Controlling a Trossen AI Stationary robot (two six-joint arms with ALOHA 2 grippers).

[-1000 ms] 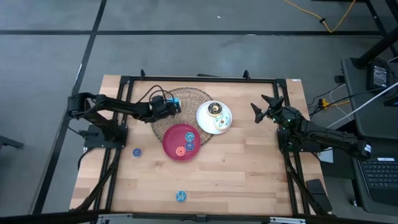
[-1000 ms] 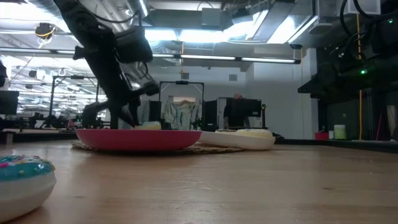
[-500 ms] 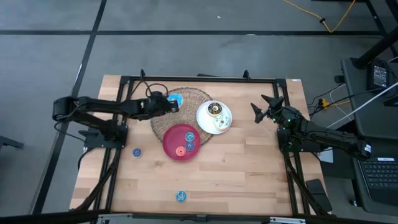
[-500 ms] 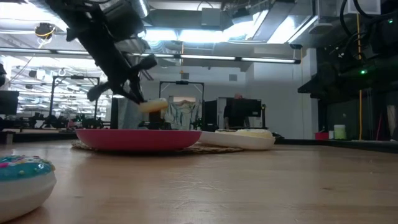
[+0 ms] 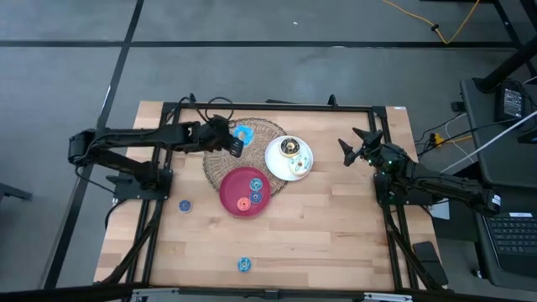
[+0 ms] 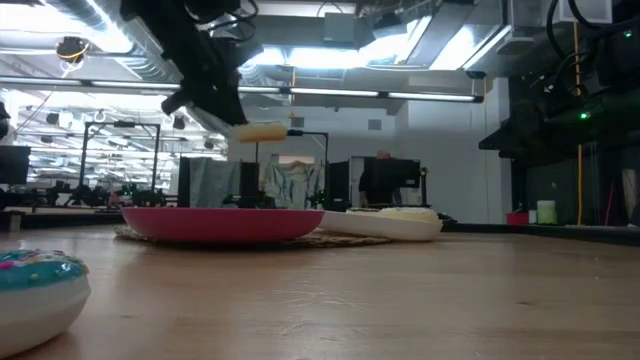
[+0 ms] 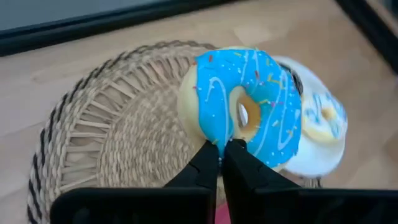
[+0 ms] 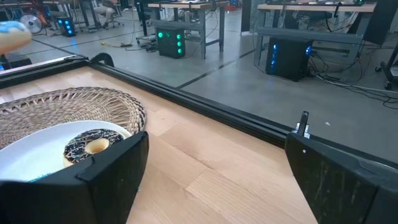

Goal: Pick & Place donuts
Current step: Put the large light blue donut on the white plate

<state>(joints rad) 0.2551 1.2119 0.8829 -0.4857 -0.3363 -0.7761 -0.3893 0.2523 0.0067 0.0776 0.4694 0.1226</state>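
While carried: the left gripper [image 7: 222,148] holds the cyan donut [image 7: 249,106] off the surface, over the wicker mat [image 5: 220,158] near the bench's far edge.
Grip: its fingers are pressed together on the ring's rim, so the donut is held roughly level, icing toward the wrist camera.
Height: in the low view the donut [image 6: 258,131] sits well above the red plate [image 6: 222,222], touching nothing below.
Step in hand: judged a transport, with the pick done and the placing not yet done.
Likely target: either the red plate [image 5: 244,191] toward the middle of the bench, or the white plate [image 5: 289,158] just beside the mat; which one I cannot tell.
Red plate load: small rings lie in it, a red one [image 5: 243,202] and blue ones [image 5: 256,184].
White plate load: a chocolate donut [image 8: 94,145] and another iced one.
Next move calls for: travelling over the chosen plate, lowering until the ring is near the dish, then parting the fingers; a thin edge grip may let the ring swing or land tilted.
Still loose: a small blue ring [image 5: 185,205] near the left edge, and a cyan-iced one [image 5: 244,265] by the near edge.
Right gripper [image 5: 357,144]: spread wide, empty, waiting near the right edge.
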